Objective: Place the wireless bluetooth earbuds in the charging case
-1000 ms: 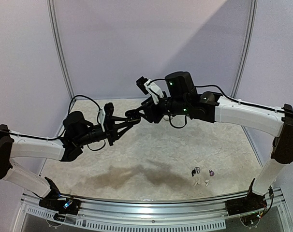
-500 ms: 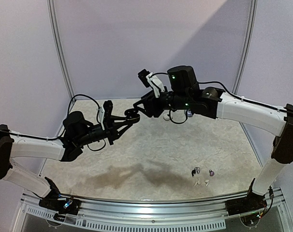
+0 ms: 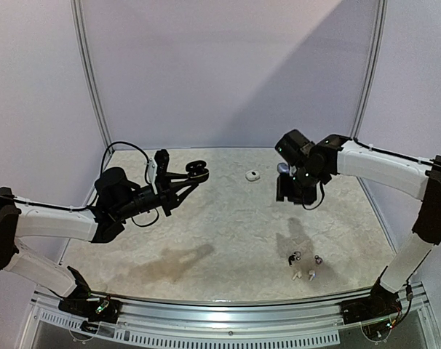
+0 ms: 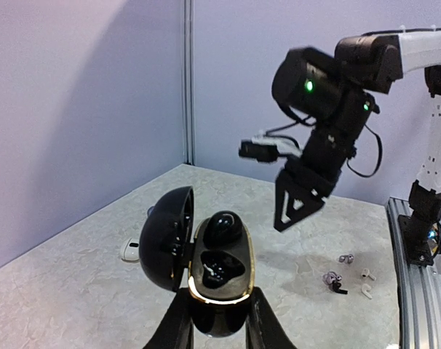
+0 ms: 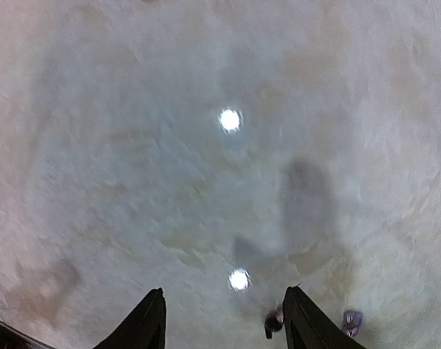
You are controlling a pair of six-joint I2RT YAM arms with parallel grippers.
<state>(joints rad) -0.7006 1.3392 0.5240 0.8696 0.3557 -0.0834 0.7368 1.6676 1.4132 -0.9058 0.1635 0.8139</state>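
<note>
Marbled tabletop (image 3: 228, 218) holds earbuds (image 3: 296, 257) below spread right jaws; left jaws pinch open case (image 4: 217, 273).

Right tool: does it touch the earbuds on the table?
Apart. The left wrist view shows the right tool in the air, with the earbuds lying on the table below.

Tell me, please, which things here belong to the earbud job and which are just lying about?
Job in hand: black case, open, held in the left hand; black earbud seated in it; loose dark earbuds and white earbuds; right hand, open.
Just lying about: small white pod at the far side; metal rail along the near edge.
</note>
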